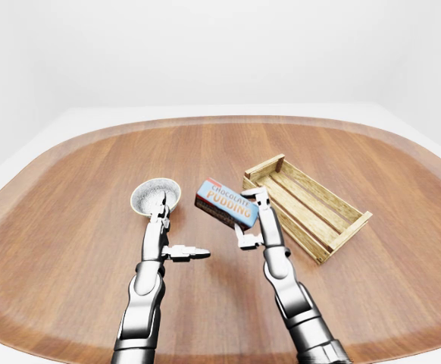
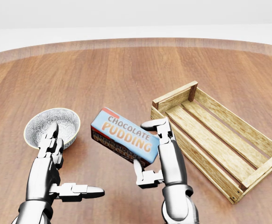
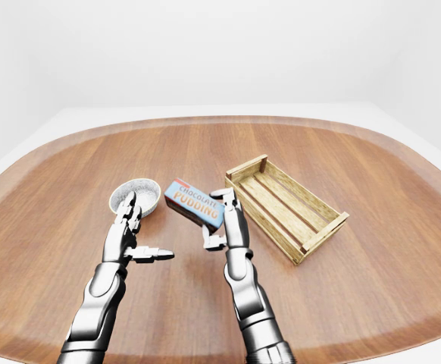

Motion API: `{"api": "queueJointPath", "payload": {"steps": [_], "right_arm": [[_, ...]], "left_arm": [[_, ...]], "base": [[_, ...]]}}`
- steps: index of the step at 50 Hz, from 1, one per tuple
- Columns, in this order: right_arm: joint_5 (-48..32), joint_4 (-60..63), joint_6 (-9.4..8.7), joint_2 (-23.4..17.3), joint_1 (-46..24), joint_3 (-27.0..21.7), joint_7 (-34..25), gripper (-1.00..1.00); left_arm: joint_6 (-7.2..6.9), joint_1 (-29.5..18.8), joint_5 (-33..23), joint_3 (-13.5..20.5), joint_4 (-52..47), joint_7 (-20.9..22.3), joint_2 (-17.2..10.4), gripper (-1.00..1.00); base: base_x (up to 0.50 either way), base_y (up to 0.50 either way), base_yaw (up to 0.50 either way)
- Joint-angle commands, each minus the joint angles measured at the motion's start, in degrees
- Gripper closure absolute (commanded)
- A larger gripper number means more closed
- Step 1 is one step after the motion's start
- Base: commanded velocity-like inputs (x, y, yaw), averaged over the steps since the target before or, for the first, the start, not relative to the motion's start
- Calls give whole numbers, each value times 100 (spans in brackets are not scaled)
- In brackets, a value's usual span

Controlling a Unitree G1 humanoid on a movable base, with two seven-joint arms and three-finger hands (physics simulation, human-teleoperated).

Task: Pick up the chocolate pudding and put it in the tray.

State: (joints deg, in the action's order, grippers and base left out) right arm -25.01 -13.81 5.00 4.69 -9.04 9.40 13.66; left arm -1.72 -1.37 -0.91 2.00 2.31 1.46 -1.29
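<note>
The chocolate pudding box (image 2: 123, 135), light blue with orange lettering, hangs tilted above the table in the head view's middle. My right hand (image 2: 151, 148) is shut on its right end, one finger over the top edge and the thumb below. The wooden slatted tray (image 2: 215, 140) lies to the right of the box, its near corner close to my right hand. My left hand (image 2: 63, 170) stands open at lower left, fingers up and thumb pointing right, holding nothing.
A patterned grey-white bowl (image 2: 52, 127) sits just above my left hand in the head view. The round wooden table (image 1: 76, 182) spreads wide around everything, with its rim near the top of the eye views.
</note>
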Motion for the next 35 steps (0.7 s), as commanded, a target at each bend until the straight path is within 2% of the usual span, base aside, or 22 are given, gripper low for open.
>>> {"api": "queueJointPath", "payload": {"steps": [1, 4, 7, 10, 13, 16, 20, 27, 35], "right_arm": [[142, 90, 0, 27, -894, -309, -176, 100], [172, 115, 0, 23, -1154, -340, -216, 100], [225, -839, 0, -61, -1693, -481, 25, 100], [257, -1188, 0, -120, -2147, -572, 58, 100], [451, -1394, 0, -180, -2740, -712, -9, 100], [434, -2323, 0, -278, -3193, -753, 256, 100], [468, -2810, 0, -374, -3823, -830, 268, 100], [517, -4239, 0, -537, -4621, -925, 519, 100], [676, -5094, 0, -726, -5460, -1086, 539, 100]], "left_arm": [[-20, -8, 18, 4, 10, 13, 3, -100], [-13, -18, 20, 5, 31, 10, 2, -100], [19, -28, 24, 9, 71, 10, 0, -100], [-33, -11, 26, 5, 2, 12, 0, -100], [-24, -16, 28, 8, 9, 18, -3, -100], [-21, -7, 23, 3, 0, 26, -3, -100], [12, -3, 23, 6, 27, 36, -5, -100], [11, 18, 10, -4, 2, 49, -2, -100], [14, 34, 0, -10, -14, 54, 1, -100]], "base": [[0, 0, 0], [0, 0, 0], [0, 0, 0], [0, 0, 0], [0, 0, 0], [0, 0, 0], [0, 0, 0], [0, 0, 0], [0, 0, 0]]}}
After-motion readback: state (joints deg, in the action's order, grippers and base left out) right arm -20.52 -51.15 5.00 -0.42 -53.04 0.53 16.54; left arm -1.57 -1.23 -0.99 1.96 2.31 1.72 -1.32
